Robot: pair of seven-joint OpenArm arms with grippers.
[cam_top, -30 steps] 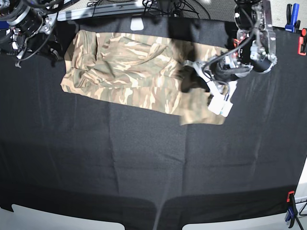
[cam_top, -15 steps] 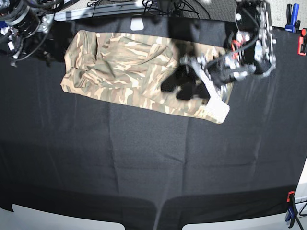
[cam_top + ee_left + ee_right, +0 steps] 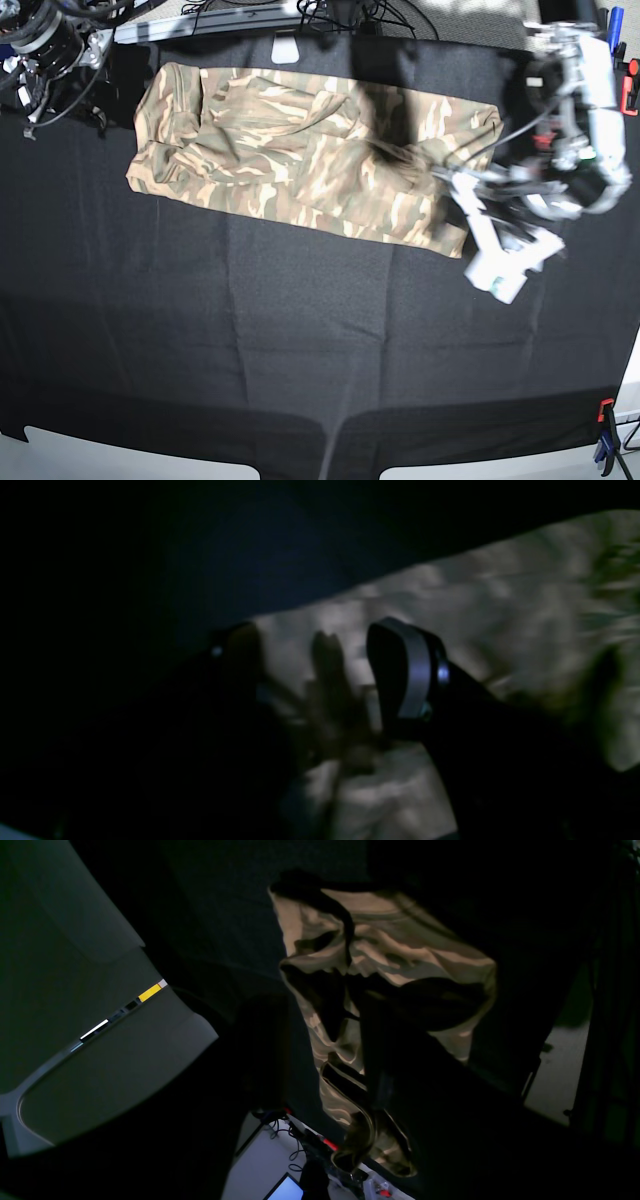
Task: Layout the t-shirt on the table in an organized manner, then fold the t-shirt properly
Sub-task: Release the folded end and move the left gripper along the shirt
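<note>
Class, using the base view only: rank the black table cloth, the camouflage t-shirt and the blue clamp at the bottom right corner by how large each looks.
1. Table, covering nearly the whole view.
2. T-shirt, a wide band across the table's upper part.
3. Blue clamp, far smaller, and partly cut off by the frame edge.

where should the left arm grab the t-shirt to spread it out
Probably the t-shirt's lower corner nearest the left gripper, approached from the open table beside it. That end lies bunched with its edge exposed on black cloth, so open fingers could slide under and pull outward.
</note>
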